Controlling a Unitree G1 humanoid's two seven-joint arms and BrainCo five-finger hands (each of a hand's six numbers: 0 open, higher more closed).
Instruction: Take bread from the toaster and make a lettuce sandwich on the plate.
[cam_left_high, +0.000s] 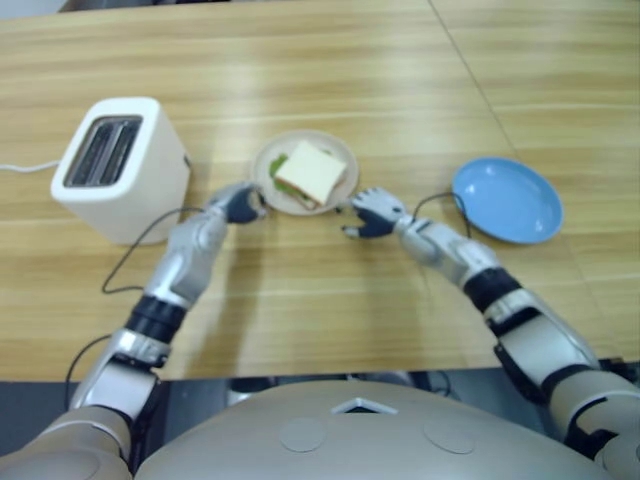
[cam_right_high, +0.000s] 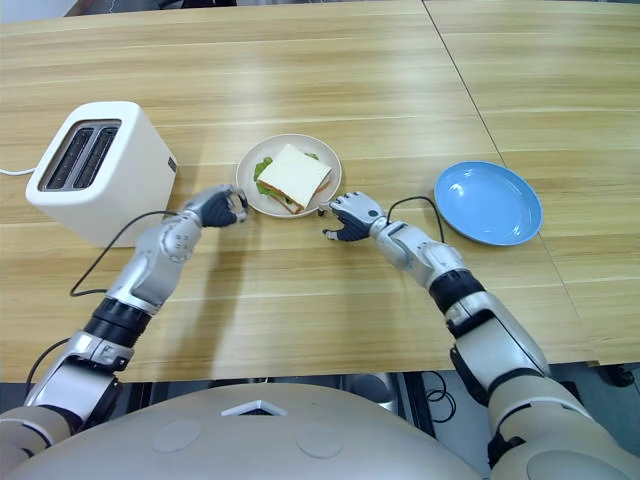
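Note:
A white toaster (cam_right_high: 95, 170) stands at the left of the wooden table, its two slots looking empty. On the beige plate (cam_right_high: 324, 157) in the middle lies a sandwich (cam_right_high: 294, 177): a slice of bread on top, green lettuce (cam_right_high: 263, 168) peeking out at its left. My left hand (cam_right_high: 220, 207) is in the air just left of the plate's rim, fingers curled, holding nothing. At the plate's lower right edge is my right hand (cam_right_high: 350, 217), fingers curled, with nothing in it.
A blue plate (cam_right_high: 488, 203) lies empty to the right of my right hand. The toaster's white cord (cam_right_high: 14, 171) runs off the left edge. Black cables trail along both forearms. A seam splits the table at the right.

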